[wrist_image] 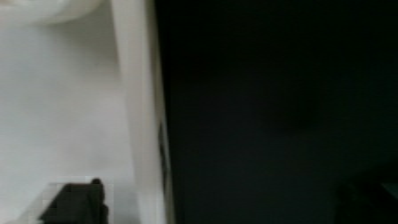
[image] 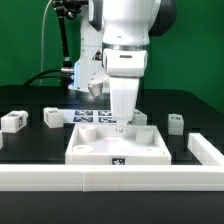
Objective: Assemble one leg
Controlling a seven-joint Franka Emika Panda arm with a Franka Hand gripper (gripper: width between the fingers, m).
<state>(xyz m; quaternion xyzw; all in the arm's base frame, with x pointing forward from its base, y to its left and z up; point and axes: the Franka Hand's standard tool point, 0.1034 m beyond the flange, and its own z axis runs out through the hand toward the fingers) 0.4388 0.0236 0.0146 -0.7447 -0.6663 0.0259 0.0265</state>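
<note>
Several small white legs with tags stand on the black table in the exterior view, among them one at the far left (image: pixel 13 121), one beside it (image: pixel 52 117), one on the right (image: pixel 176 123). The large white square panel (image: pixel 100 150) lies in the middle. My gripper (image: pixel 122 124) is low over the panel's far edge, pointing straight down. In the blurred wrist view one dark fingertip (wrist_image: pixel 75 205) stands over the white panel surface (wrist_image: pixel 63 100), next to its edge and the black table. The jaws stand wide apart with the panel's far edge between them.
The marker board (image: pixel 92 117) lies behind the panel. A long white bar (image: pixel 100 180) runs along the front and another white piece (image: pixel 205 150) stands at the exterior view's right. A camera stand and cables stand at the back left.
</note>
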